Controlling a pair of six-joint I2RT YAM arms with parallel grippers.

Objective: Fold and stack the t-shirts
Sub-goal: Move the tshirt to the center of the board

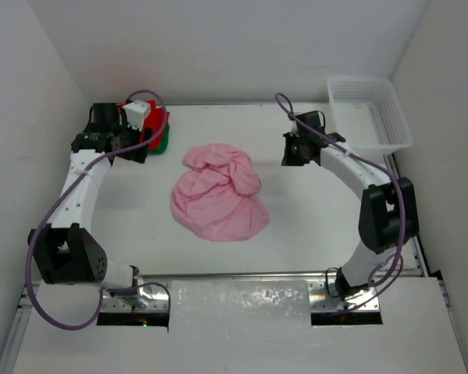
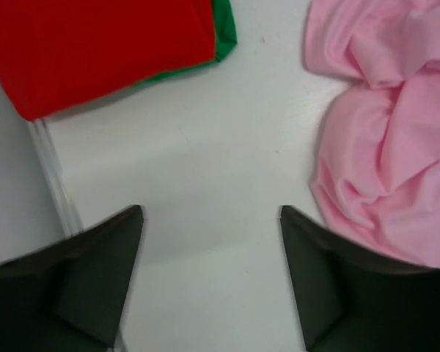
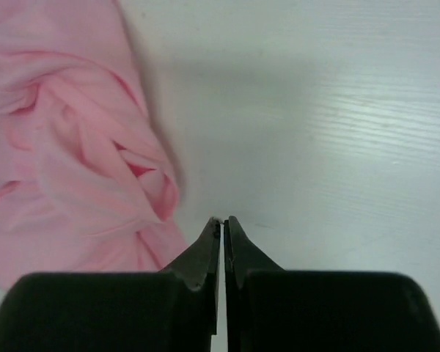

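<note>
A light pink t-shirt [image 1: 218, 191] lies crumpled in the middle of the table, also seen in the left wrist view [image 2: 389, 132] and the right wrist view [image 3: 66, 147]. At the back left a folded red t-shirt [image 2: 95, 44] rests on a folded green t-shirt [image 2: 224, 29]. My left gripper [image 2: 211, 213] hovers open over bare table between that stack and the pink shirt, with nothing between its fingers; in the top view it [image 1: 134, 146] is beside the stack [image 1: 157, 132]. My right gripper [image 3: 223, 220] is shut and empty, just right of the pink shirt's edge [image 1: 287, 152].
A white lattice basket [image 1: 370, 109] stands at the back right corner. White walls close in the table at the back and both sides. The table's left edge rail [image 2: 48, 169] runs close to my left gripper.
</note>
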